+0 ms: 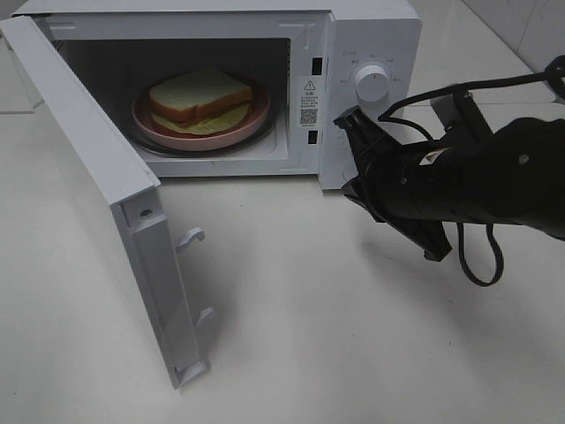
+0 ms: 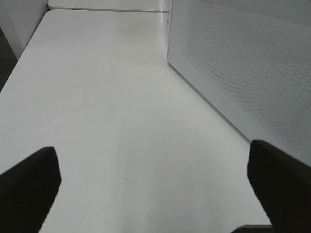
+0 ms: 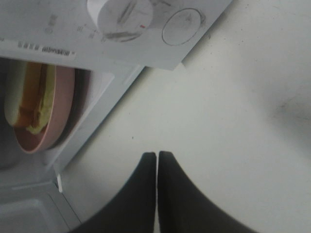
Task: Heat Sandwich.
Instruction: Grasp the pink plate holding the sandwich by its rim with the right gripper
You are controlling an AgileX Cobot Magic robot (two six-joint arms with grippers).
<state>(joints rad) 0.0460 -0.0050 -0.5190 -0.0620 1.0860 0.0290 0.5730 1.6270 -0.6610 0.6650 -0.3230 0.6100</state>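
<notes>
Right tool (image 3: 157,155), pinched closed and empty, hangs tilted beside the microwave (image 1: 388,44) containing the sandwich (image 1: 199,95)

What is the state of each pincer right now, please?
Left pincer: open, holding nothing.
Right pincer: closed, holding nothing.

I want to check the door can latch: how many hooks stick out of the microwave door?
2. Both stick out of the open microwave door near its free edge: the upper hook and the lower hook beneath it. None seems hidden.
</notes>
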